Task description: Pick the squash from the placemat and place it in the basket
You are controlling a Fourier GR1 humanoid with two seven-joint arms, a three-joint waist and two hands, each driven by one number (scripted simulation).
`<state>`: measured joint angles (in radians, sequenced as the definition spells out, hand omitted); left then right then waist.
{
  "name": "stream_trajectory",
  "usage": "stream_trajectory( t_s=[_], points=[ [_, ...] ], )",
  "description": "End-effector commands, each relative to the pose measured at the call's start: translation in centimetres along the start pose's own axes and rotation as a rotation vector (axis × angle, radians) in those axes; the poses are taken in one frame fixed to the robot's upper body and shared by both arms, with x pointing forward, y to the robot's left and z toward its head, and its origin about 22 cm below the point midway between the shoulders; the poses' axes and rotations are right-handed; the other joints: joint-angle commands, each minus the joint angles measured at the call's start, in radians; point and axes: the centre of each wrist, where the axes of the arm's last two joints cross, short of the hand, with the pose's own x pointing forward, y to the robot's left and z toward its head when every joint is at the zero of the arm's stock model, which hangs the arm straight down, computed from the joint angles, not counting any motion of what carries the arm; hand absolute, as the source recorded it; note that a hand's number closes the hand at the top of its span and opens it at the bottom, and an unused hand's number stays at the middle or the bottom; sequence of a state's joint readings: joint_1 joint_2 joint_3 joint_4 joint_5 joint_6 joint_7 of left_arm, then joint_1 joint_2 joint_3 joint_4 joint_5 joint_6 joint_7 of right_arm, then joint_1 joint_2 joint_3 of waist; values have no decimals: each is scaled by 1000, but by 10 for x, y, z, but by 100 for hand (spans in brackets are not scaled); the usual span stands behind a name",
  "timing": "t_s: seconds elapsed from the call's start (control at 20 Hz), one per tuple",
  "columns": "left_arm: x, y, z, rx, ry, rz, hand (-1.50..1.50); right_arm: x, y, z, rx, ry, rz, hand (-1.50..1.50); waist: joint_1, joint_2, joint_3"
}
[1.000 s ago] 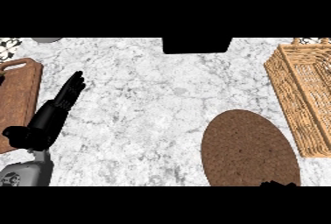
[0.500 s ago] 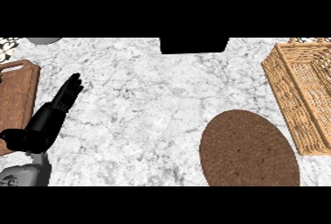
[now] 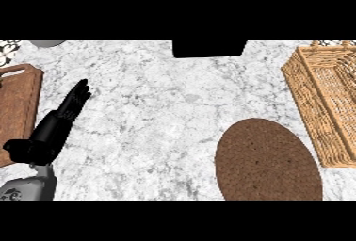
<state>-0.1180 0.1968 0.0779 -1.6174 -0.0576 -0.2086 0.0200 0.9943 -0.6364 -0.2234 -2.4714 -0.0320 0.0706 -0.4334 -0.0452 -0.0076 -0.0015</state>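
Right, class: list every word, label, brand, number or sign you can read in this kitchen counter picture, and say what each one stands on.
None: no readable text shows anywhere.
Woven wicker basket: no label.
Oval brown woven placemat: plain; no squash shows on it.
Brown wooden cutting board: plain.
White marble counter: veining only.
Black left hand, fingers straight: no markings.
Right hand: out of view.

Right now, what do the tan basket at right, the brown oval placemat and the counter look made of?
Tan basket at right: wicker, by its open lattice weave. Brown oval placemat: probably woven fibre, matte with fine speckled texture. Counter: marble-like stone, white with grey veining.
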Motion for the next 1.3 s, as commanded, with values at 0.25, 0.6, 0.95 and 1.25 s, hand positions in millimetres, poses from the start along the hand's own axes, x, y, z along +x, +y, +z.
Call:
stream_trajectory(
  t_s=[0.25, 0.6, 0.95, 1.25],
  points=[
    [2, -7, -11, -42, -19, -16, 0, 24, -54, -15, -146, 60, 91, 150, 41, 9, 0],
    [9, -13, -23, -64, -32, 2, 0, 15, -82, -58, -304, 137, 101, 150, 72, 16, 0],
    [19, -15, -15, -65, -30, 7, 0, 13, -128, -104, -502, 184, 27, 150, 84, 13, 0],
    [11, -16, -18, -72, -27, 3, 0, -12, -184, -145, -571, 230, 33, 150, 84, 16, 2]
  ],
)
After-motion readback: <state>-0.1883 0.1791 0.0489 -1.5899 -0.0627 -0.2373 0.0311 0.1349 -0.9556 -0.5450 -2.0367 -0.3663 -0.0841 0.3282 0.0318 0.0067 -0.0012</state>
